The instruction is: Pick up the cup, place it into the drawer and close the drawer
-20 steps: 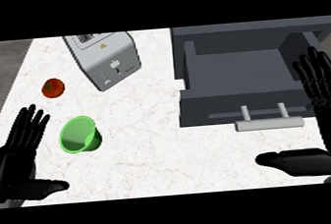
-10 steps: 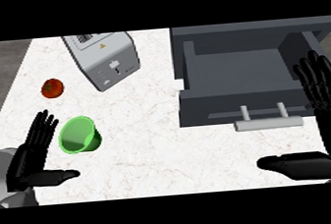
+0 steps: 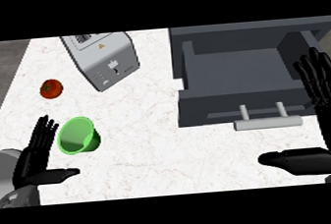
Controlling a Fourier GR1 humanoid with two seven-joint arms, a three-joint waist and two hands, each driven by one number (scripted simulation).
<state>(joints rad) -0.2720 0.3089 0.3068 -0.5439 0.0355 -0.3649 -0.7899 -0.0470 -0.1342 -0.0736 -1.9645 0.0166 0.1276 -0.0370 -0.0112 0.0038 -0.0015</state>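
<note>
1. Right, I've got the left hand (image 3: 35,158) flat, fingers straight up, thumb out, holding nothing, just beside the green cup (image 3: 78,135) on its left.
2. Cup's standing upright on the counter (image 3: 163,134), mouth up, near the left edge, well apart from the drawer (image 3: 242,76).
3. Risk: the upright cup could tip over if my fingers nudge the rim before they wrap it.
4. Tomato (image 3: 51,88) and toaster (image 3: 103,59) sit beyond the cup; a wide sweep could knock 'em.
5. Drawer's open, handle (image 3: 267,122) facing me. Right hand (image 3: 326,102) rests open by the drawer's right side, nothing in it; could get in the way when closing.
</note>
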